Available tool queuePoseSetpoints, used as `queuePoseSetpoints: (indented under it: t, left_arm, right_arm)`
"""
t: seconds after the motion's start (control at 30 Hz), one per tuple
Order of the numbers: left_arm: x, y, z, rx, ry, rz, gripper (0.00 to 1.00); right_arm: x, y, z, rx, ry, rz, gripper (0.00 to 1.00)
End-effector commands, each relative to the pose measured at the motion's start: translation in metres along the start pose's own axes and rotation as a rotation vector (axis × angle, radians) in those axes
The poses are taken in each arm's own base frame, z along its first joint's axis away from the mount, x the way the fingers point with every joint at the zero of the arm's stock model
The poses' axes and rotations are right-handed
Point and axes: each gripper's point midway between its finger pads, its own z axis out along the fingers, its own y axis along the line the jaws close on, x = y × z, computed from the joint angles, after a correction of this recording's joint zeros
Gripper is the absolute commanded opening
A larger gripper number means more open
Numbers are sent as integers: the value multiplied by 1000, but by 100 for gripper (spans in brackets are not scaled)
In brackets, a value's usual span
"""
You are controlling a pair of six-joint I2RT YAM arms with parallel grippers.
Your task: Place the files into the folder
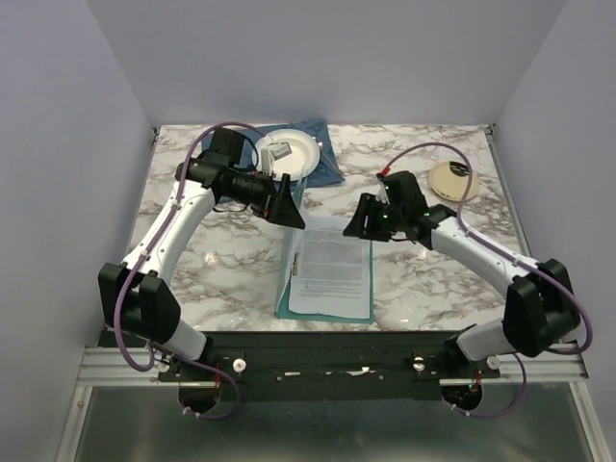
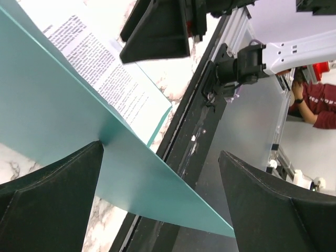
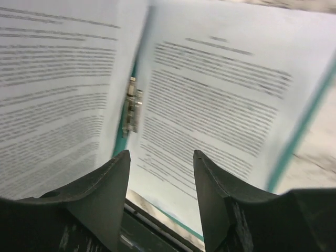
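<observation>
The files (image 1: 332, 268) lay on the open folder (image 1: 283, 300) at mid-table (image 1: 202, 260). Its teal cover (image 2: 47, 105) tilted up between the widely spread jaws of the left gripper (image 1: 286, 207), unclamped. The right gripper (image 1: 358, 219) hung over the sheets, jaws partly apart and empty. You should have expected light, limp, slippery paper. The stiffer cover's free edge offered you the better hold.

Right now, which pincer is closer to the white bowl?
Left. The left pincer is just on the near side of the white bowl; the right pincer is farther right, over the files.
</observation>
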Motion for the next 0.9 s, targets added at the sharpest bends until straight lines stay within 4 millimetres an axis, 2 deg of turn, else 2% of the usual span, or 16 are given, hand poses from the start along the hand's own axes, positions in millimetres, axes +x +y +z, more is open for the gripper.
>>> queuePoseSetpoints:
  t: [0.0,0.07,0.27,0.37,0.5,0.53,0.63,0.7,0.73,0.77,0.83,0.87]
  left_arm:
    - [0,-9,22,7,48,4,99]
    - [0,-11,33,5,63,18,99]
    - [6,-15,82,-36,131,65,99]
    - [8,-13,105,-60,167,72,99]
    - [7,1,117,-132,197,93,99]
    - [9,4,114,-151,210,95,99]
    - [-5,9,94,-231,195,178,99]
    - [-22,3,70,-263,122,239,99]
    - [-33,8,54,-289,70,240,99]
    - [-39,3,38,-304,27,285,99]
    - [-49,16,12,-385,-27,335,99]
    - [-44,20,1,-424,-40,343,99]
  right_arm:
    - [33,-84,-26,279,36,64,60]
    - [42,-101,-33,312,28,95,60]
    - [45,-121,-47,370,-32,134,61]
    - [46,-126,-45,392,-19,143,61]
    - [49,-137,-37,428,3,158,61]
    - [49,-140,-36,441,9,161,61]
    - [43,-147,-39,481,-16,153,61]
    - [35,-150,-45,506,-50,151,61]
    - [32,-150,-47,512,-60,148,61]
    - [30,-151,-50,523,-73,142,61]
    - [24,-149,-53,526,-86,137,61]
    - [23,-147,-53,520,-86,129,61]
